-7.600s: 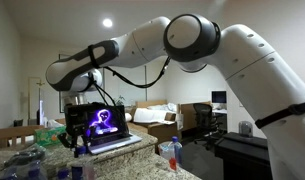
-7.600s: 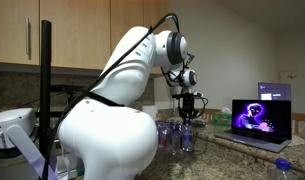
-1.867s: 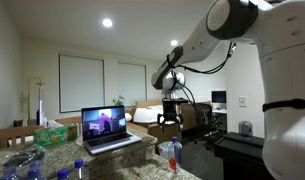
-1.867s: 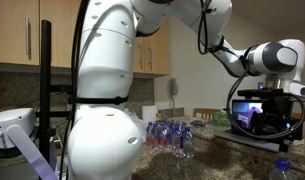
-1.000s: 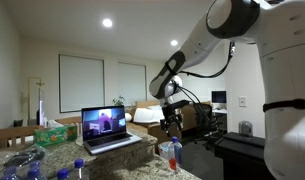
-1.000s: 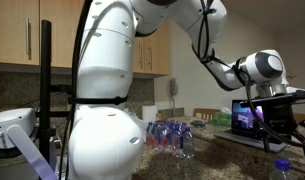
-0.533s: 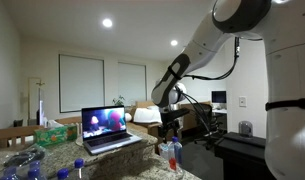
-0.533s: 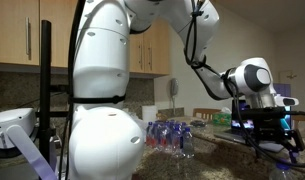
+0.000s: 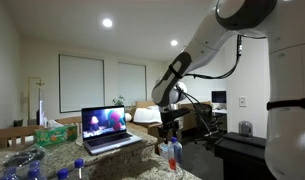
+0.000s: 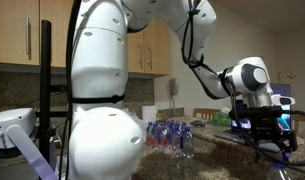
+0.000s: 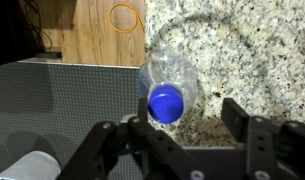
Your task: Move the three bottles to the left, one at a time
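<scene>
Since several seconds ago the arm (image 9: pixel 197 60) has moved sideways, so the jaws now sit just above the bottle (image 9: pixel 172 157) with red on it rather than in front of the laptop. In an exterior view, from the left, a few more blue-capped bottles (image 9: pixel 27 165) show blurred at the near corner. Next come a tissue box (image 9: pixel 57 133) and the open laptop (image 9: pixel 105 128) with its screen lit, and right of that the bottle stands upright under the jaws. In the wrist view a grey surface (image 11: pixel 62 100) fills the left, with a wooden board (image 11: pixel 97 30) above it. The bottle's blue cap (image 11: pixel 167 103) shows at the grey surface's right edge, beside the speckled stone worktop (image 11: pixel 257 50). The jaws stand apart, one finger over each side of the bottle. The finger on the left of the wrist view looks close to it, while a clear gap remains on the right
</scene>
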Controlling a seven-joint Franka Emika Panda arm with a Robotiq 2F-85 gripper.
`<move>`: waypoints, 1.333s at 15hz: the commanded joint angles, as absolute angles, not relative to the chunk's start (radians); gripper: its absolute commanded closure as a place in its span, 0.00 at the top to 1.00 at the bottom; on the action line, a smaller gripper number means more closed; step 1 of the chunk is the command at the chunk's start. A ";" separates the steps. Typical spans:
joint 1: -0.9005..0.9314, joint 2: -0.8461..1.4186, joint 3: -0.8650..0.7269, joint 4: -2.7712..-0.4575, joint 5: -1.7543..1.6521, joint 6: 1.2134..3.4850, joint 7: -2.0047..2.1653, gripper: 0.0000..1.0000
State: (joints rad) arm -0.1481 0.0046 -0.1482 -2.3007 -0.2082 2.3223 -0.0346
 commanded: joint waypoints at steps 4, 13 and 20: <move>-0.144 -0.002 -0.143 -2.304 -0.174 2.305 -0.065 0.27; -0.130 -0.013 -0.132 -2.282 -0.173 2.264 -0.072 0.14; -0.052 -0.105 -0.057 -2.163 -0.161 2.064 -0.138 0.14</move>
